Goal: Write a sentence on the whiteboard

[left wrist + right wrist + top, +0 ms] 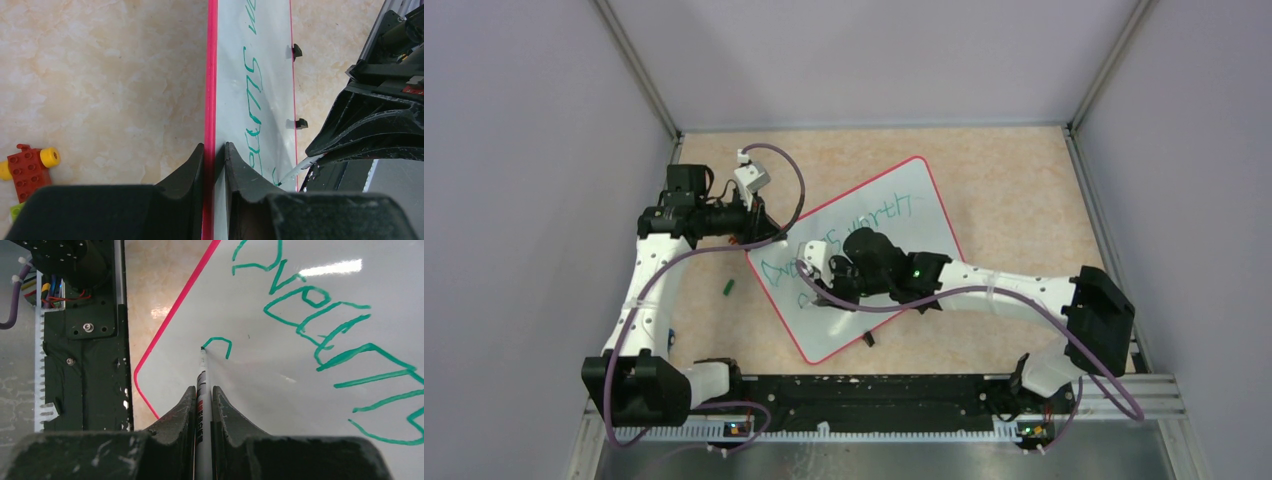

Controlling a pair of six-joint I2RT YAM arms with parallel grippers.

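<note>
Right gripper (203, 390) is pinched tight on the marker (202, 371), tip touching the whiteboard (280, 390) at the head of a fresh green stroke near its rounded corner. Left gripper (214, 149) clamps the board's red rim; board is held tilted up off the table (1014, 190) between the arms. Sentence (320, 325) sits just beyond the tip. Risks: pen side load pivots the board about that single clamp, letters skew; thin marker twists in the jaws, stroke skips; purple cable (864, 311) smears ink

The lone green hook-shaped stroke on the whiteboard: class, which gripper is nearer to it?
Right. The right gripper holds a marker whose tip touches the stroke; the left gripper clamps the whiteboard by its red rim, farther away.
</note>
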